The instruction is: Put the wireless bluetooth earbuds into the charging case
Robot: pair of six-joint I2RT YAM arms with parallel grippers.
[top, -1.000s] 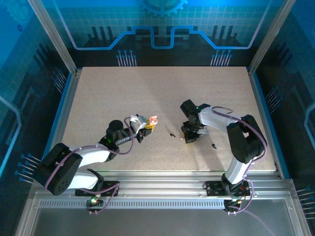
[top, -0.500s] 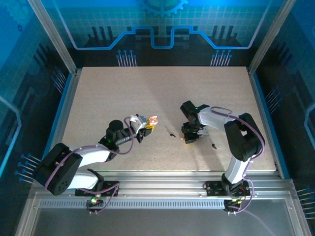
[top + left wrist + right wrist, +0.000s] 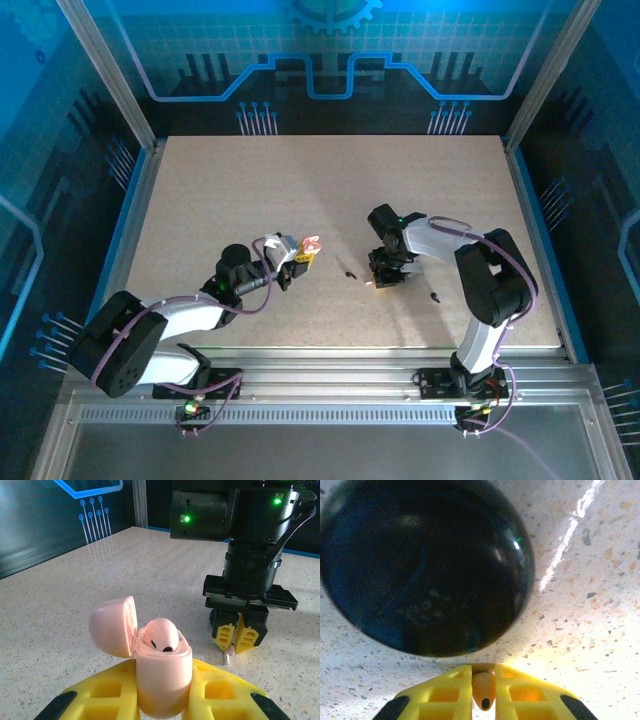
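My left gripper [image 3: 163,682] is shut on the pink charging case [image 3: 163,672], held upright with its lid [image 3: 112,626] swung open to the left. One pink earbud [image 3: 161,635] sits in the case. In the top view the case [image 3: 311,243] is held left of centre. My right gripper [image 3: 378,281] points down at the table, and its yellow fingers [image 3: 246,636] are shut on a second pink earbud [image 3: 483,690], whose stem tip [image 3: 227,657] pokes out just above the table. About a hand's width separates the two grippers.
A round black case [image 3: 425,565] lies on the table right beside my right gripper's fingertips. Two small black earbuds lie loose, one [image 3: 349,273] between the grippers and one [image 3: 435,295] to the right. The speckled tabletop [image 3: 300,190] stretches back to the blue walls.
My right gripper has closed its fingers onto the pink earbud at the table. The left arm and the case have stayed still.
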